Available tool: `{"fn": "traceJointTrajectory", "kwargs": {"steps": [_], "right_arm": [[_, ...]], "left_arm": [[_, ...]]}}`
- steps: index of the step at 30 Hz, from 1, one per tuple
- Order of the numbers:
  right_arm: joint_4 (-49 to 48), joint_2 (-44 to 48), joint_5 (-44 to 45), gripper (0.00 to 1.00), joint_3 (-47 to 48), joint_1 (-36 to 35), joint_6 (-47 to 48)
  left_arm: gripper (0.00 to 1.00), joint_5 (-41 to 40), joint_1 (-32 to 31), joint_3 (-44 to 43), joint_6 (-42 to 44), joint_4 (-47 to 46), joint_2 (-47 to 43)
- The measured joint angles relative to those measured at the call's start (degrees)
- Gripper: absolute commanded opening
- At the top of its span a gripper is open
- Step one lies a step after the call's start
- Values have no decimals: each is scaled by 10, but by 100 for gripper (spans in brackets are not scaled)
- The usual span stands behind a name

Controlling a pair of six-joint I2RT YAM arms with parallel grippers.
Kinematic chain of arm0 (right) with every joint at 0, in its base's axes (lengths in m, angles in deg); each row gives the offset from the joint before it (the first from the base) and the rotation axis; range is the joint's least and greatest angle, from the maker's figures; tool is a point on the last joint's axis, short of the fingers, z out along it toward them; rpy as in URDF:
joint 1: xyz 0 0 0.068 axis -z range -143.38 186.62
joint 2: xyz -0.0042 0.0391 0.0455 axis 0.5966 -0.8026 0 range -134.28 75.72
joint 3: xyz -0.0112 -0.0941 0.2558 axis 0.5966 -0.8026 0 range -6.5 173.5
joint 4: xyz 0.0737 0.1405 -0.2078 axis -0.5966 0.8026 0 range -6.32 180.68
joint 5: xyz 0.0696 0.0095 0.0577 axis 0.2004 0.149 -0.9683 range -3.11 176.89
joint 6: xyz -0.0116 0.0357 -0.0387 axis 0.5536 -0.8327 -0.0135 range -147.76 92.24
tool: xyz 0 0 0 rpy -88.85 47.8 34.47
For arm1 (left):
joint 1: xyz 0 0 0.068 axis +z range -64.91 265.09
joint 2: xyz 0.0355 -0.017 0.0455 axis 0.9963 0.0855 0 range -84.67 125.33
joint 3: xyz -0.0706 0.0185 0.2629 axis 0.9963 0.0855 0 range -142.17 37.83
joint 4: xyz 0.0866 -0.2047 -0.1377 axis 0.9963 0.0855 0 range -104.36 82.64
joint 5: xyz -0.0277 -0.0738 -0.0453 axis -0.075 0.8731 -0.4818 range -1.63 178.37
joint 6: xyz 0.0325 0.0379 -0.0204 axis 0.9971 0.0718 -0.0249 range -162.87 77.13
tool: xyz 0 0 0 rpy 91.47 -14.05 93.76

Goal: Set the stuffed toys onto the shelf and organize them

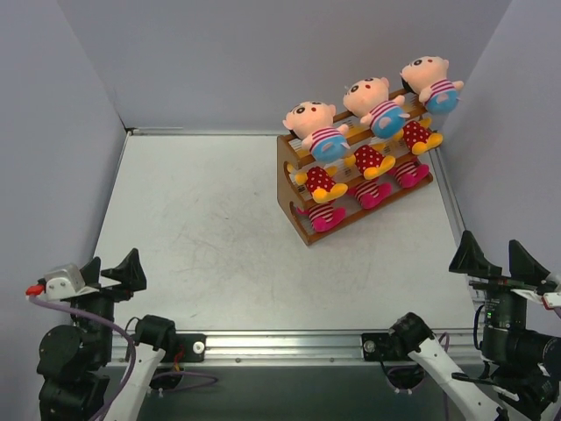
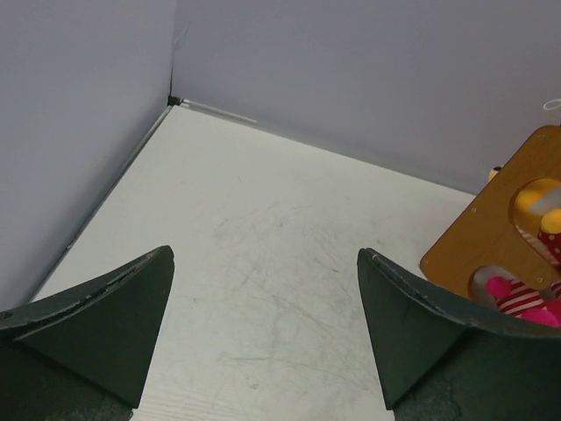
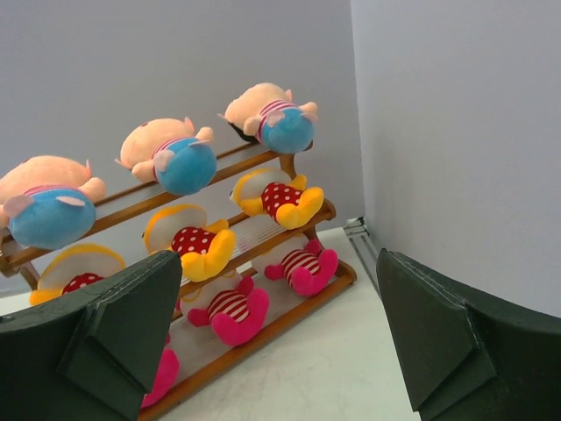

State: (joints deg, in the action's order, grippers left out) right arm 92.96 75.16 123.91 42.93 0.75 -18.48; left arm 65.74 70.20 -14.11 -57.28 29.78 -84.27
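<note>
Neatly, nine stuffed toys fill the shelf at far right; the left gripper and right gripper rest near, jaws spread, empty.

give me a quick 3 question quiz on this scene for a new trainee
1. How many stuffed toys sit on each tier of the shelf?
2. The top tier holds: A yellow bears, B peach-faced boys, C magenta-limbed ones.
3. True or false: one toy lies loose on the table.
Key: 1 three; 2 B; 3 false.
</note>
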Motion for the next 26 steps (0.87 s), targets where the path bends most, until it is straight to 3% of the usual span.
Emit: {"fn": "traceJointTrajectory", "kwargs": {"steps": [8,26], "right_arm": [[22,2,42,99,-18,-71,9],[23,2,71,100,-37,-73,13]], "left_arm": [[94,-12,0,48,-2,0,0],[94,-25,0,56,-2,-6,0]]}}
